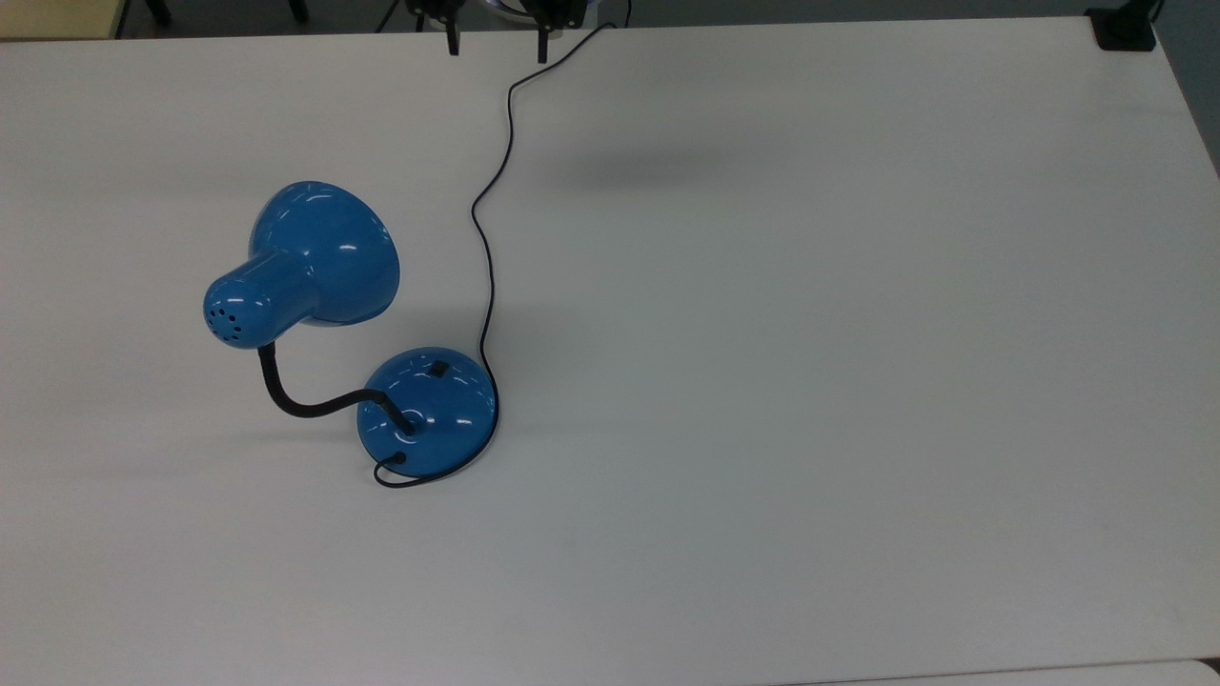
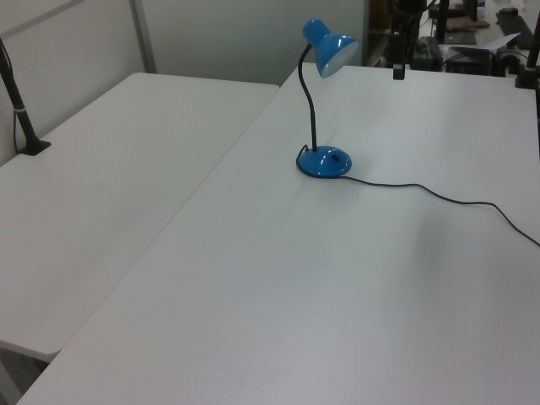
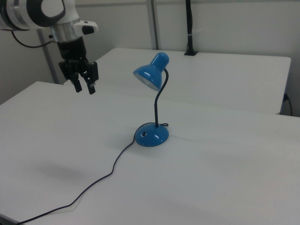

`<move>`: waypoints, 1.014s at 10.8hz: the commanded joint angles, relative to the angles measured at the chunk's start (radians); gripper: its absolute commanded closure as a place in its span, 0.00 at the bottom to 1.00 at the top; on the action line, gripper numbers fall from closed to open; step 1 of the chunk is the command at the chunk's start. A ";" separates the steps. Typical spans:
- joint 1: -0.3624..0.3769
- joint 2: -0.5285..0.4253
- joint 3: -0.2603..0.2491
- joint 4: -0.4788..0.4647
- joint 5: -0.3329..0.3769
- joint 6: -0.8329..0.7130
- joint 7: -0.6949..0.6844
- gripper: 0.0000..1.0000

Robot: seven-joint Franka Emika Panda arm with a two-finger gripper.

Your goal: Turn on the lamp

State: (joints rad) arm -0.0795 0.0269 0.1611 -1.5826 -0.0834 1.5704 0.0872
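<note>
The blue lamp stands on the white table [image 1: 810, 381], with its domed base [image 1: 429, 405] left of centre in the top view. A small black switch [image 1: 437, 369] sits on the far side of that base. The black gooseneck [image 1: 295, 400] carries the bell-shaped shade [image 1: 319, 257]. No glow shows under the shade [image 3: 149, 77]. The thin black cord [image 1: 486, 238] runs from the base to the table's far edge. My gripper [image 1: 498, 46] hangs open and empty high above that far edge, well away from the lamp base [image 3: 151, 135]. In the right view the gripper [image 3: 84, 87] is left of the shade.
A black clamp [image 1: 1125, 29] sits at the top view's far right corner. A second white table [image 2: 101, 186] adjoins on the left view's left, with a black post [image 2: 21, 110] on it. The cord [image 3: 93, 187] trails across the table towards the right view's near left.
</note>
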 commanded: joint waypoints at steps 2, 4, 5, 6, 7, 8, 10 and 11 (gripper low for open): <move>0.018 -0.001 -0.015 -0.005 -0.004 0.007 -0.012 1.00; 0.012 -0.002 -0.015 -0.005 -0.002 0.010 -0.012 1.00; 0.003 -0.002 -0.017 -0.007 -0.002 0.011 -0.012 1.00; -0.014 0.002 -0.017 -0.014 -0.002 0.043 -0.009 1.00; -0.023 0.001 -0.017 -0.080 -0.002 0.145 0.009 1.00; -0.035 0.013 -0.017 -0.129 -0.004 0.246 0.076 1.00; -0.055 0.039 -0.017 -0.224 -0.019 0.432 0.146 1.00; -0.060 0.039 -0.017 -0.276 -0.024 0.512 0.147 1.00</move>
State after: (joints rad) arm -0.1347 0.0738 0.1469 -1.7388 -0.0853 1.9124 0.1885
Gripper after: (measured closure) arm 0.991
